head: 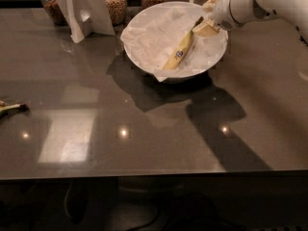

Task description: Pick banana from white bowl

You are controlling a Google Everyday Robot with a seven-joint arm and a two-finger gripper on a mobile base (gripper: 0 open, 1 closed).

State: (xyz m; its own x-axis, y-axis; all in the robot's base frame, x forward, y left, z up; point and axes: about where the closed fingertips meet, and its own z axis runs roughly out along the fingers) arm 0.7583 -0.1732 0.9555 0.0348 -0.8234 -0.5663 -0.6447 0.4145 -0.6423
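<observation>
The white bowl (144, 57) stands at the back of the dark table, lined with crumpled white paper. The banana (179, 52) lies in it at a slant, yellow-green with a small blue sticker at mid-length. Its dark stem points up and right. My gripper (207, 27) reaches in from the upper right on a white arm (260, 4). It sits over the bowl's right side, right at the banana's stem end. The banana still rests on the paper.
Glass jars of grain (114, 3) stand behind the bowl along the back edge. A white folded card stand (84, 8) is at the back left. A dark-tipped banana end (12, 108) lies at the left edge. The table's front edge (154, 174) runs across the bottom.
</observation>
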